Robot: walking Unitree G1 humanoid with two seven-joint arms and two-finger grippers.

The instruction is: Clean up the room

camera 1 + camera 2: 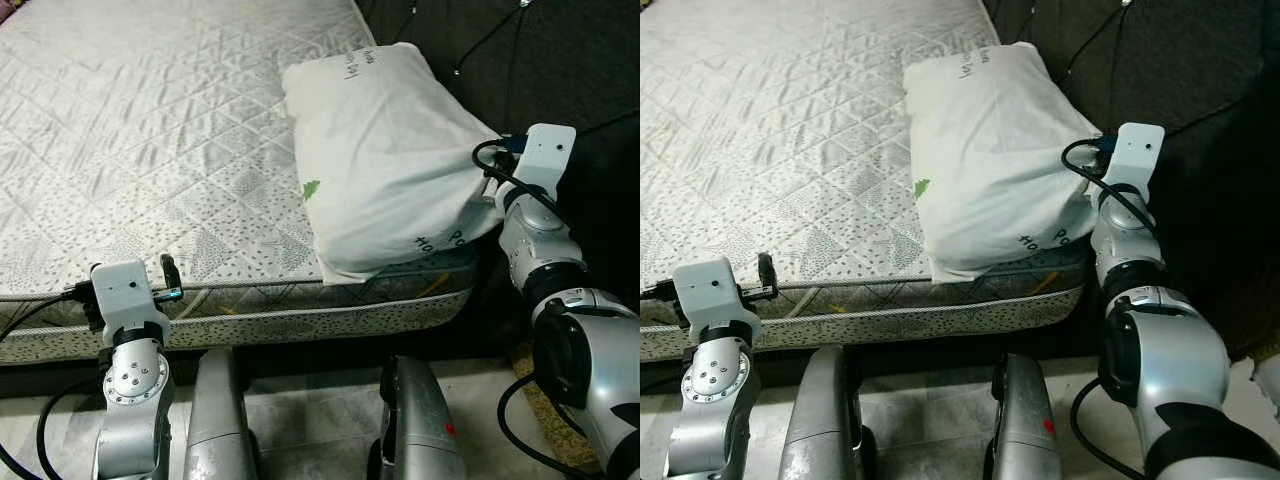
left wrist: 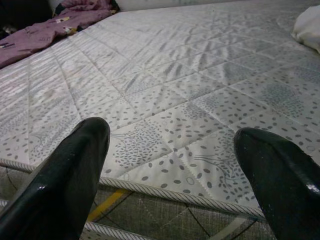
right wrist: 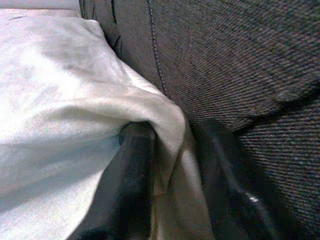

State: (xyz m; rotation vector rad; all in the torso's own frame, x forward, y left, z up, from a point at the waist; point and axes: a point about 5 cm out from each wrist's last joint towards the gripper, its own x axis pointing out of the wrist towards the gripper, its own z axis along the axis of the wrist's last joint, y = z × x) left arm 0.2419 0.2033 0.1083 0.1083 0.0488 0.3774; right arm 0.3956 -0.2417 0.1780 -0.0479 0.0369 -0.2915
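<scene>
A white pillow (image 1: pixel 385 155) lies at the right end of the quilted mattress (image 1: pixel 150 130), against the dark fabric headboard (image 1: pixel 560 60). My right gripper (image 3: pixel 172 185) is shut on a fold of the pillow (image 3: pixel 75 95) at its near right corner, right beside the headboard (image 3: pixel 240 55). The right arm (image 1: pixel 1125 200) reaches up to that corner. My left gripper (image 2: pixel 175 175) is open at the mattress's front edge, with nothing between its fingers (image 2: pixel 75 170). Its wrist (image 1: pixel 125 295) sits low at the near left.
A purple blanket (image 2: pixel 45 25) lies bunched at the far end of the mattress (image 2: pixel 175 90). The bed's front edge (image 1: pixel 300 315) runs across in front of me. Pale floor (image 1: pixel 310 420) shows below it, and a woven mat (image 1: pixel 555 430) lies at the right.
</scene>
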